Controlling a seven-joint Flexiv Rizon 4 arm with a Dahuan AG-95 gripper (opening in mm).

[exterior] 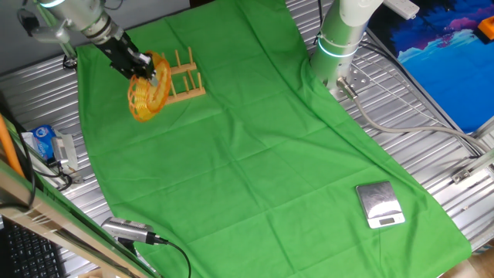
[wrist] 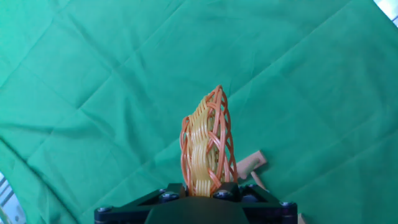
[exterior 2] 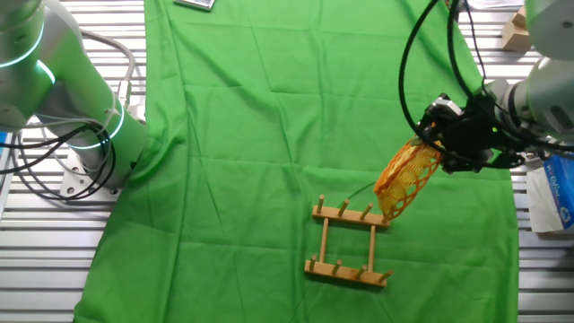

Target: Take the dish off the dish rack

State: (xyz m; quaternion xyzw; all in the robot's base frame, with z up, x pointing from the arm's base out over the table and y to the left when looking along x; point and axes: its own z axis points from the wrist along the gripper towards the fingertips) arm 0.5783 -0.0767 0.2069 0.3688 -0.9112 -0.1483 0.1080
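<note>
The dish is a yellow-orange woven oval, held on edge in my gripper, which is shut on its rim. It hangs tilted beside the near end of the dish rack, a small wooden base with upright pegs on the green cloth. In the other fixed view the dish hangs at the rack's upper right corner, held by the gripper. In the hand view the dish stands edge-on between the gripper's sides, with a bit of the rack showing behind it.
A green cloth covers the table. A second robot arm's base stands at the cloth's far edge. A small silver scale lies near the cloth's front right. A blue-white packet lies on the metal table at the left.
</note>
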